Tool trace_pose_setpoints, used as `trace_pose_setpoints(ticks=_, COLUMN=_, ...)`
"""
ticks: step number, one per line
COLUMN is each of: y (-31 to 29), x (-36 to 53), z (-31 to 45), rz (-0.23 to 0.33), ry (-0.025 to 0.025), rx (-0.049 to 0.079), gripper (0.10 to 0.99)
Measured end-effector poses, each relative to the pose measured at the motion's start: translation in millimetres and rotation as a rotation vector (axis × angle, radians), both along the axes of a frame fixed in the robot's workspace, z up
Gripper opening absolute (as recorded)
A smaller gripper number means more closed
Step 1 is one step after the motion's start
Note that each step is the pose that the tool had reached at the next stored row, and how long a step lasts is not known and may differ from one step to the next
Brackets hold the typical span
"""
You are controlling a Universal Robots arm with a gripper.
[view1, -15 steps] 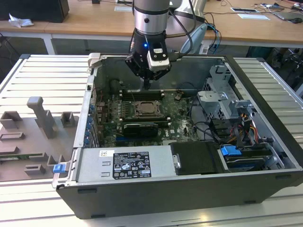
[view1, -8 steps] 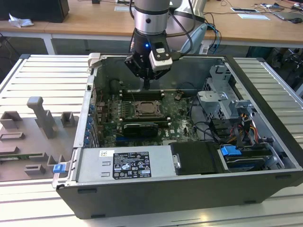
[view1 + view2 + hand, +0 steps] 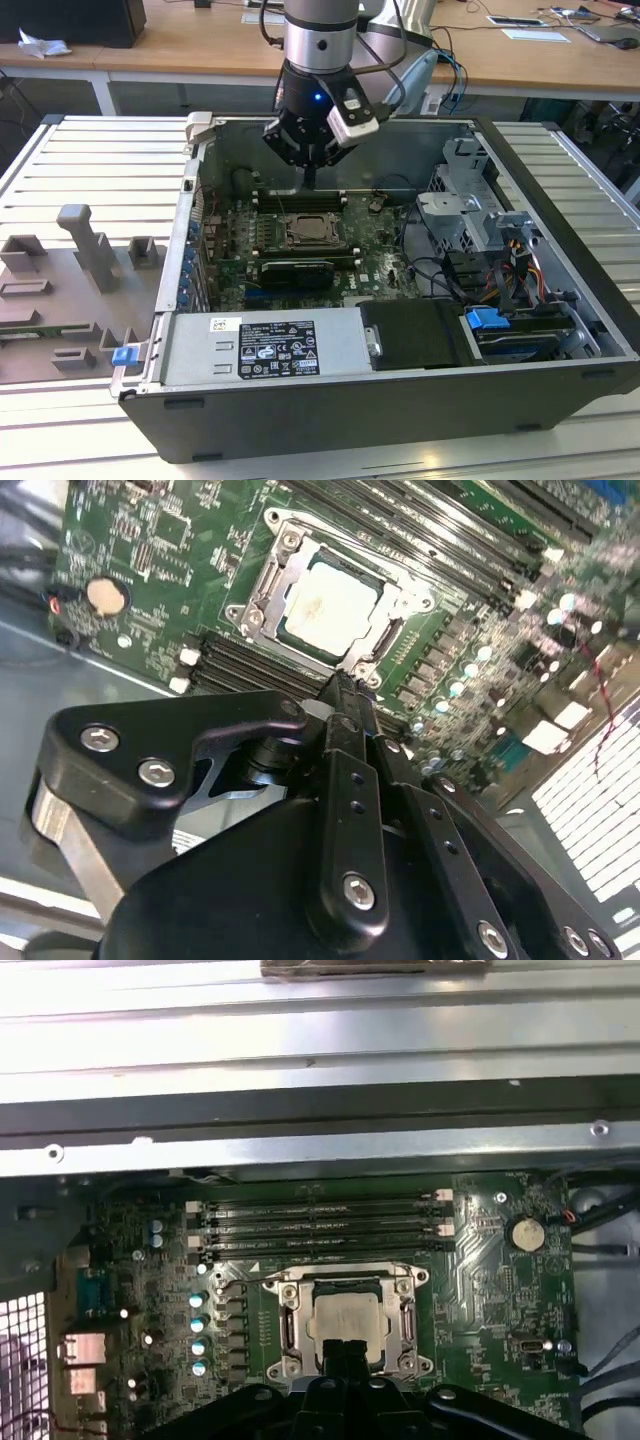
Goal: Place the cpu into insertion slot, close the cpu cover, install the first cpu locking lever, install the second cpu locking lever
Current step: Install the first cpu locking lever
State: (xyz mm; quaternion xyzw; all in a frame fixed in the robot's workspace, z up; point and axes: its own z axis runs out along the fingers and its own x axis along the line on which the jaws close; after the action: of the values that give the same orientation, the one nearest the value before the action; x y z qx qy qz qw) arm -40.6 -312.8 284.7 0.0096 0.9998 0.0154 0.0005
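Print on the white sticker (image 3: 275, 350) on the power supply is there, but I can't make it out. Jaws of my gripper (image 3: 310, 182) are pressed together with nothing between them, tips hanging over the memory slots (image 3: 285, 197) just beside the socket; I can't tell if they touch. In both wrist views the cpu (image 3: 330, 605) (image 3: 347, 1315) sits in the insertion slot (image 3: 388, 632), silver top showing through the window of the cpu cover (image 3: 287, 1325), which lies flat over it. All of this is inside the open computer case (image 3: 300, 415) on the slatted worktop (image 3: 80, 170).
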Motion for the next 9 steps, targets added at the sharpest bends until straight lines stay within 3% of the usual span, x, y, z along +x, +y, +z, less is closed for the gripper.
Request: trace_pose_setpoints(ticks=9, y=0.0, x=0.0, z=0.0, rz=0.226, ry=0.0000, rx=0.000, gripper=0.106)
